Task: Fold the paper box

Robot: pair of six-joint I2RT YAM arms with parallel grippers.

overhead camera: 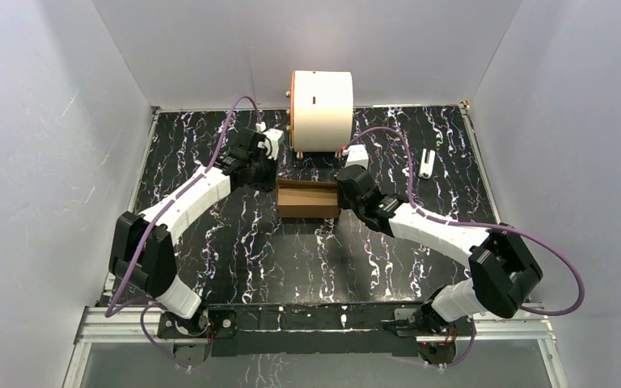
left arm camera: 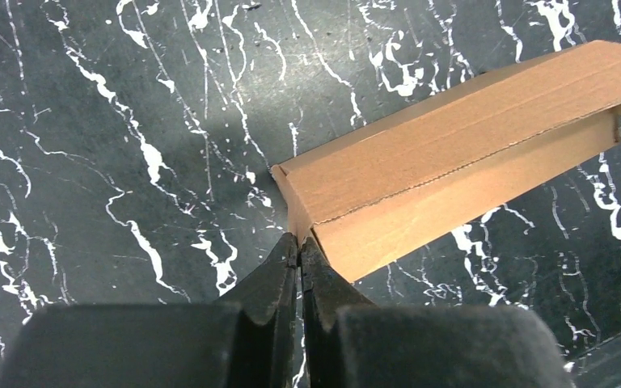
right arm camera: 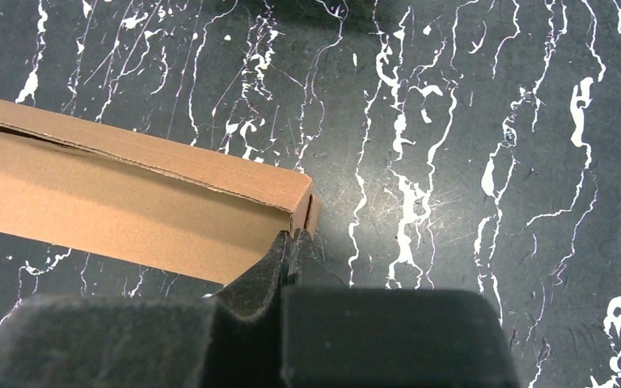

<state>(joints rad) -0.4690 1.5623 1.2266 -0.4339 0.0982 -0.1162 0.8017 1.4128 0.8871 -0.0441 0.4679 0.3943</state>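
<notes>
Top external view: the paper box [overhead camera: 308, 199], a low brown carton, lies crosswise near the middle of the counter [overhead camera: 234, 259] with a claw at each end.

Both wrist views show a flap seam running along the carton's length. The left claw [left arm camera: 300, 242] has its fingers pressed together, with the tips against the box's 9 o'clock end at the lower corner. The right claw [right arm camera: 291, 238] is closed on the thin cardboard, its tips touching the 3 o'clock end corner. A large white cylinder with an orange rim [overhead camera: 322, 111] stands at 12 o'clock from the box, close behind it. A small white object [overhead camera: 427, 163], too small to identify, lies apart at about 2 o'clock.
</notes>
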